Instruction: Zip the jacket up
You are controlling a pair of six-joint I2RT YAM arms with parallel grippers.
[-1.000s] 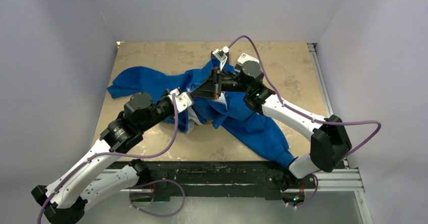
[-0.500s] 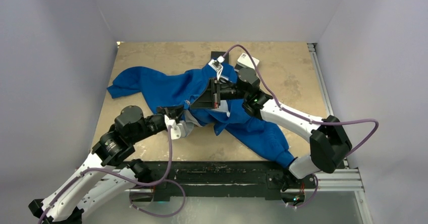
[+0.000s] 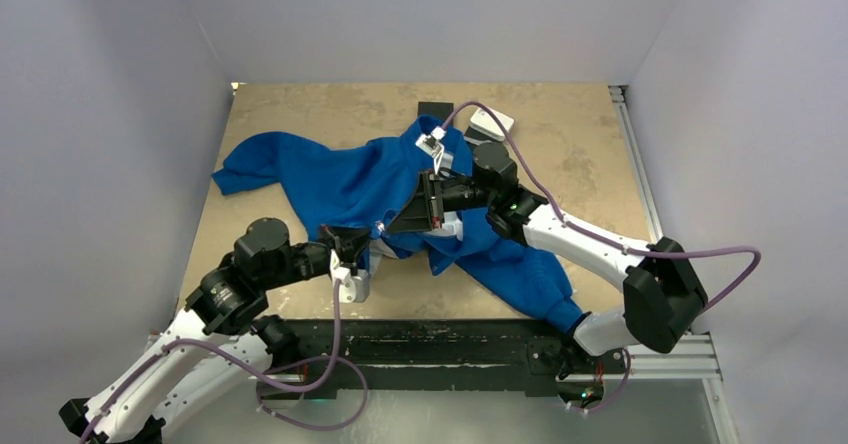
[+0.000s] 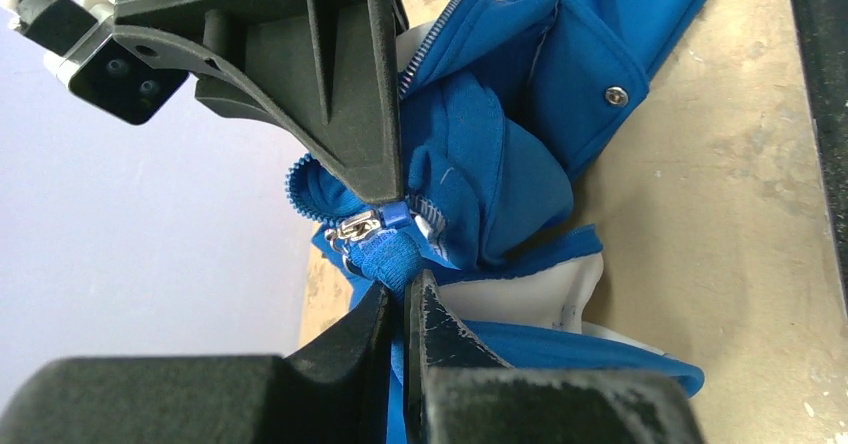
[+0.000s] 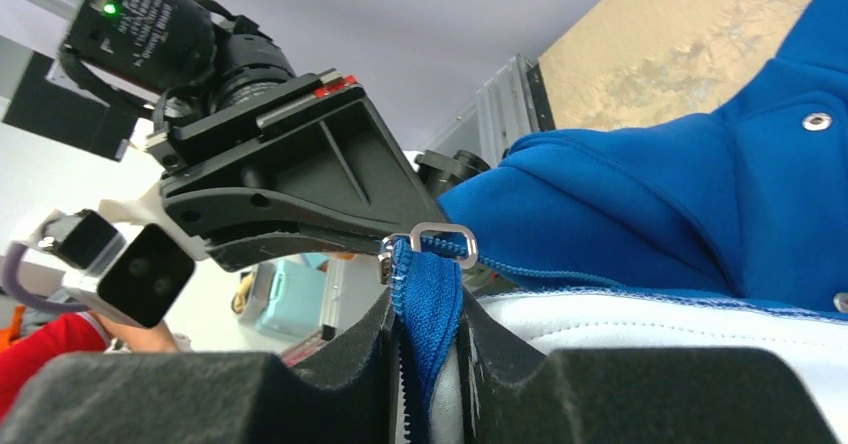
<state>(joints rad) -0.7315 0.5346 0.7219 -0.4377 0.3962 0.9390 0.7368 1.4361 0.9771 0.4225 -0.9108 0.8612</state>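
The jacket (image 3: 340,179) was clamped just beside its zipper slider (image 4: 358,228) by the left fingers (image 4: 445,329); whether the right fingers (image 5: 345,344) at that slider gripped it could not be told.

Robot lab test cell, not home or shop.
- Two white-and-black arms, left arm (image 3: 180,339) and right arm (image 3: 575,234), bolted to slotted aluminium rail (image 3: 672,362) along near edge of tan mottled surface (image 3: 570,134).
- Plain pale walls (image 3: 400,14) box surface in on three sides.
- Purple cables (image 3: 335,309) loop loose from arms.
- Black moulded left pincer (image 4: 403,294) and right pincer (image 5: 428,314).
- Right wrist view: more metal framing (image 5: 500,99) past surface edge; blurred clutter beyond.
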